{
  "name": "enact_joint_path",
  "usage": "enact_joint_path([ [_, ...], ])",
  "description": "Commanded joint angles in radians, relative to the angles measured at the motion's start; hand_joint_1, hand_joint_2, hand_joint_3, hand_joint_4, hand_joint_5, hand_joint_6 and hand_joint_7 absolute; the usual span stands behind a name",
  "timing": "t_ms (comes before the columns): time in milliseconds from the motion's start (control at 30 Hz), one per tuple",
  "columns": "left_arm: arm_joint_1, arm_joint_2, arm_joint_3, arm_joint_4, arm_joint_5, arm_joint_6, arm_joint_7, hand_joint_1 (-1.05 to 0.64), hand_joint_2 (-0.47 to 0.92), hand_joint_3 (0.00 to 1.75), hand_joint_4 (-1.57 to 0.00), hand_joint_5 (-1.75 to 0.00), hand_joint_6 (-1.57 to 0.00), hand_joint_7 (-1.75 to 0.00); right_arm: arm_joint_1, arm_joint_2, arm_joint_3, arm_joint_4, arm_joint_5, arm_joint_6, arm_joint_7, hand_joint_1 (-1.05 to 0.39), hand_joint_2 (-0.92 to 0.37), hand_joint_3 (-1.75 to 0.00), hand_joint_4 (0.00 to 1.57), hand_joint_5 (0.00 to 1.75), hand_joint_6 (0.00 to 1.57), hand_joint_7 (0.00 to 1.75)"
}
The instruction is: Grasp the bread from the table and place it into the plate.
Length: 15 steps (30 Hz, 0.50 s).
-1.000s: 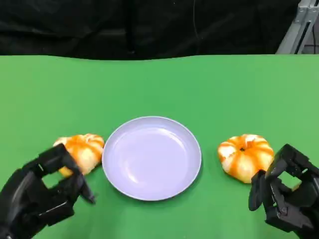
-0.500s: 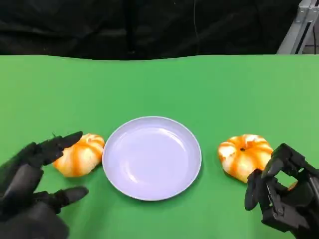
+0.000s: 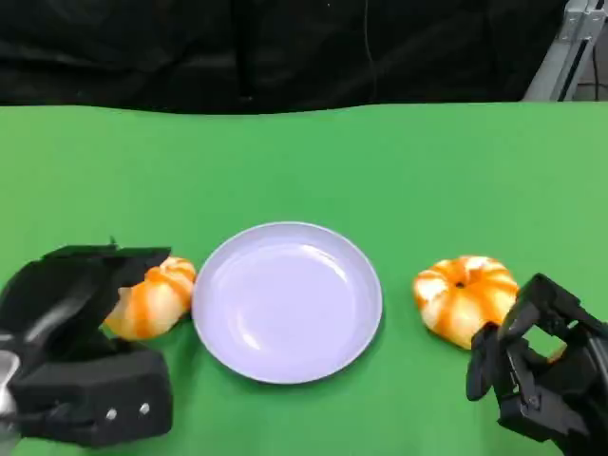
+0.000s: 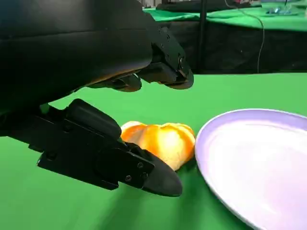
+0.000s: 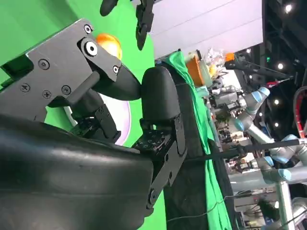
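A lilac plate (image 3: 285, 302) lies in the middle of the green table with nothing on it. One orange-and-white striped bread (image 3: 152, 296) sits just left of its rim, and a second bread (image 3: 465, 299) sits to its right. My left hand (image 3: 81, 351) is beside the left bread, its fingers (image 4: 163, 72) spread above the bread (image 4: 160, 141) and the thumb (image 4: 120, 165) low in front, without holding it. My right hand (image 3: 541, 375) rests near the right bread with fingers curled in and nothing in them.
The green cloth runs back to a black curtain (image 3: 285, 47) at the table's far edge. A metal frame (image 3: 565, 52) stands at the far right corner. Open cloth lies behind the plate (image 4: 259, 163).
My left hand has turned over and closed in on the left bread, its fingers now spread over it. The right hand has hardly moved.
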<state>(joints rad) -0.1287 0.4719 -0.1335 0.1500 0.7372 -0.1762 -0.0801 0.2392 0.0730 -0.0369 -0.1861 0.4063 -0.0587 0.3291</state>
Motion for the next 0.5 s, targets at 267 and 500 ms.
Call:
enact_joint_path([
  [267, -0.229, 0.054, -0.139, 0.354, 0.022, -0.027, 0.003, -0.72, 0.9, 0.01, -0.42, -0.03, -0.47, -0.01, 0.0, 0.002, 0.003, -0.003, -0.003, -0.014, -0.016, -0.15, -0.43, -1.32, 0.88, 1.75, 0.71, 1.63],
  [500, -0.322, 0.028, -0.191, 0.52, 0.007, -0.037, 0.027, -0.71, 0.92, 0.01, -0.4, -0.01, -0.46, 0.0, 0.001, 0.001, 0.004, -0.006, -0.002, -0.013, -0.017, -0.14, -0.44, -1.32, 0.88, 1.75, 0.71, 1.63],
])
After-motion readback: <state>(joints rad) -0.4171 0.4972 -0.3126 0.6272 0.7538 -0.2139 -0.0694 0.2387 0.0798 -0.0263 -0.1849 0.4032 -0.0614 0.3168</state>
